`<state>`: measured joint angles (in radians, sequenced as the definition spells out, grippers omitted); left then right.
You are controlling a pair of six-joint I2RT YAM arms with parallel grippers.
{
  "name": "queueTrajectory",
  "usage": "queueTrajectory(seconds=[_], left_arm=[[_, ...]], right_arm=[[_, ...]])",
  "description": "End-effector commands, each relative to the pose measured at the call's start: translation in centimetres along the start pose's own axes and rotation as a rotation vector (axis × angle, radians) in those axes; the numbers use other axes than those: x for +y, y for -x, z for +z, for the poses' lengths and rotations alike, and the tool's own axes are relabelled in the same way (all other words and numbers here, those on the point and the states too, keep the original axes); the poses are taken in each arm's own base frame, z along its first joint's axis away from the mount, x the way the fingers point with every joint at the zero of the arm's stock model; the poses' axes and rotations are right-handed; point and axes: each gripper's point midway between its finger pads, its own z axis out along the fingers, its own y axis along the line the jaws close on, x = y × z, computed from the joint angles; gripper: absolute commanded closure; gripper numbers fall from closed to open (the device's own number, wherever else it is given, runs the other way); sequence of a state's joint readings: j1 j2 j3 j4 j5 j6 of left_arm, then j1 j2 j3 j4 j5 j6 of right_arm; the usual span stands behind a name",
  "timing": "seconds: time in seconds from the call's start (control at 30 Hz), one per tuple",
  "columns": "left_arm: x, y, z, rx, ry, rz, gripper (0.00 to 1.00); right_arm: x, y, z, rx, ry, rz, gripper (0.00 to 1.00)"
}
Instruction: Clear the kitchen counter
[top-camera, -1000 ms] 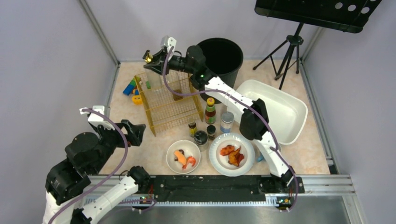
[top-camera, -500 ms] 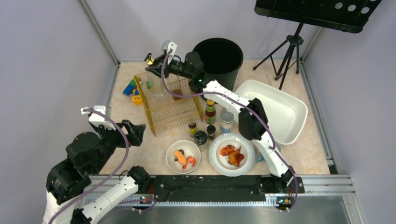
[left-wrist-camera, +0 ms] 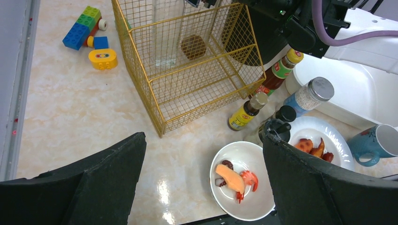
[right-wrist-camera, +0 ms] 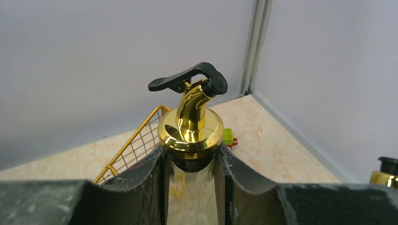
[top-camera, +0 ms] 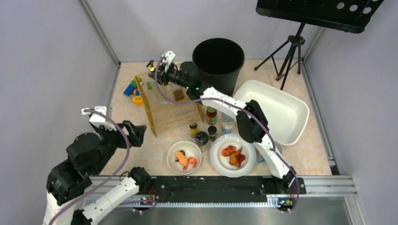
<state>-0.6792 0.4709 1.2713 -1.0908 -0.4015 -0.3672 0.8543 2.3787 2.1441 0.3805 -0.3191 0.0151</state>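
- R arm (top-camera: 220, 97) reaches to the far-left corner of the desk (top-camera: 152, 153), jaws clamped on the neck of a gold-capped pourer bottle (right-wrist-camera: 190, 133), just under the cap.
- Bottle's long axis stands upright. Its glass body hangs straight down from the jaws, inside the far end of the yellow wire basket (left-wrist-camera: 206, 101). Can't tell if its base touches the basket floor.
- Basket floor lies directly below the jaws, so the next move prob. calls for a straight drop & release, no tilt.
- L arm (top-camera: 87, 152) sits near-left, well apart from the basket, jaws spread wide & empty. R arm is nearer by far.
- Desk carries a seafood bowl (left-wrist-camera: 248, 157), a plate (left-wrist-camera: 305, 129) of food, sauce bottles (left-wrist-camera: 244, 113), a jar (left-wrist-camera: 312, 93), a blue mug (left-wrist-camera: 373, 145) & toy bricks (left-wrist-camera: 87, 30). Clearing looks far from done.
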Motion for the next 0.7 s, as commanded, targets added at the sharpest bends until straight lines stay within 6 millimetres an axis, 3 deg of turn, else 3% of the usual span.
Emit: queueTrajectory(seconds=[0.0, 0.2, 0.3, 0.37, 0.43, 0.6, 0.67], left_arm=[[-0.4, 1.0, 0.1, -0.045, -0.016, -0.011, 0.01], [-0.3, 0.9, -0.1, -0.045, -0.02, -0.017, 0.01], [-0.2, 0.9, -0.3, -0.05, -0.018, -0.021, 0.01], [-0.2, 1.0, -0.3, -0.05, -0.016, -0.02, 0.01], [-0.1, 0.9, -0.3, -0.048, -0.014, -0.019, 0.01], [-0.1, 0.9, -0.2, -0.048, -0.012, -0.018, 0.01], [-0.1, 0.9, -0.1, -0.047, -0.01, -0.017, 0.01]], right_arm=[[2.2, 9.7, -0.7, -0.207, -0.011, -0.039, 1.0], [1.7, 7.9, -0.4, -0.169, -0.047, -0.014, 1.0], [1.6, 7.3, -0.2, -0.156, -0.053, -0.004, 0.93], [1.8, 7.4, -0.2, -0.166, -0.05, 0.0, 0.85], [1.8, 7.6, -0.2, -0.172, -0.051, 0.002, 0.71], [1.9, 8.9, -0.4, -0.192, -0.061, -0.004, 0.52], [2.1, 9.4, -0.5, -0.198, -0.06, -0.005, 0.33]])
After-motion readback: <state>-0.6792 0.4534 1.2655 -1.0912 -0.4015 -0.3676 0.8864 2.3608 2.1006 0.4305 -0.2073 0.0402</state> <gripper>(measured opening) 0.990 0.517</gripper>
